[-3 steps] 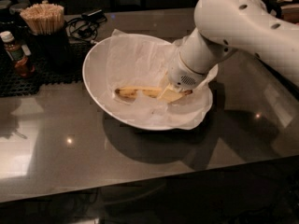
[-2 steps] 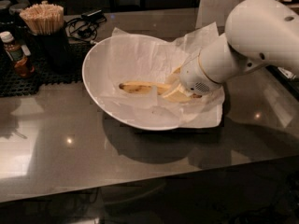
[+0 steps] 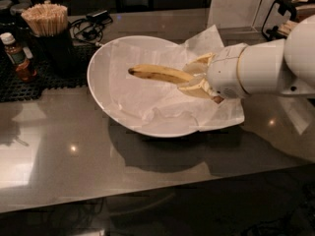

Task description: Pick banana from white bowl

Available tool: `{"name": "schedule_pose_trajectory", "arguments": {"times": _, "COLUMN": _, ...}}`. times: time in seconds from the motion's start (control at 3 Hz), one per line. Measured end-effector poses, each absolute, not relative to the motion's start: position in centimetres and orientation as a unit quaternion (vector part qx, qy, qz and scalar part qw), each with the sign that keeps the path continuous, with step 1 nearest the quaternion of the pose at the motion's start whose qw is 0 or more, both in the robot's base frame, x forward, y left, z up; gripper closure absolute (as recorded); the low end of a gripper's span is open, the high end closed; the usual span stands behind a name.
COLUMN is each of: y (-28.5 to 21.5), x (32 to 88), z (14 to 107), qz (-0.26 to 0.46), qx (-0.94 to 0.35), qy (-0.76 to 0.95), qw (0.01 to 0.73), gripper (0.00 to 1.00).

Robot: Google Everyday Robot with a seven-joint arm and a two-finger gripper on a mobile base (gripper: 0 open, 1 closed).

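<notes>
The banana [image 3: 158, 73], yellow with a dark stem end pointing left, hangs above the inside of the white bowl [image 3: 98, 82], clear of the crinkled paper lining. My gripper [image 3: 193, 77] comes in from the right on the white arm and is shut on the banana's right end, one pale yellow finger above it and one below. The bowl sits tilted on the dark counter, its paper spilling over the right rim.
A dark cup of wooden sticks [image 3: 48, 23] and a small brown bottle [image 3: 17, 58] stand on a black mat at the back left. Cables [image 3: 91, 26] lie behind the bowl. A rack [image 3: 290, 18] stands at the back right.
The banana has risen from the bowl's paper lining into the air, held by my gripper. The arm has swung up and to the right.
</notes>
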State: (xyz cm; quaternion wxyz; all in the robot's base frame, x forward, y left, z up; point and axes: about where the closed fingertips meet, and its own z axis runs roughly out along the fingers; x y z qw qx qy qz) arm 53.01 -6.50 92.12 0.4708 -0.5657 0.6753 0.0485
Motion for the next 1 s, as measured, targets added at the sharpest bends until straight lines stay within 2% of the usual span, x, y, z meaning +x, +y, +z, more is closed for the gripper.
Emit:
{"name": "schedule_pose_trajectory", "arguments": {"times": 0.67, "y": -6.6, "x": 52.3, "z": 97.9, "qz": 0.029, "qx": -0.555, "qy": 0.619, "qw": 0.555, "gripper": 1.00}}
{"name": "schedule_pose_trajectory", "arguments": {"times": 1.0, "y": -6.4, "x": 50.2, "z": 100.4, "qz": 0.029, "qx": -0.553, "qy": 0.582, "qw": 0.596, "gripper": 1.00}}
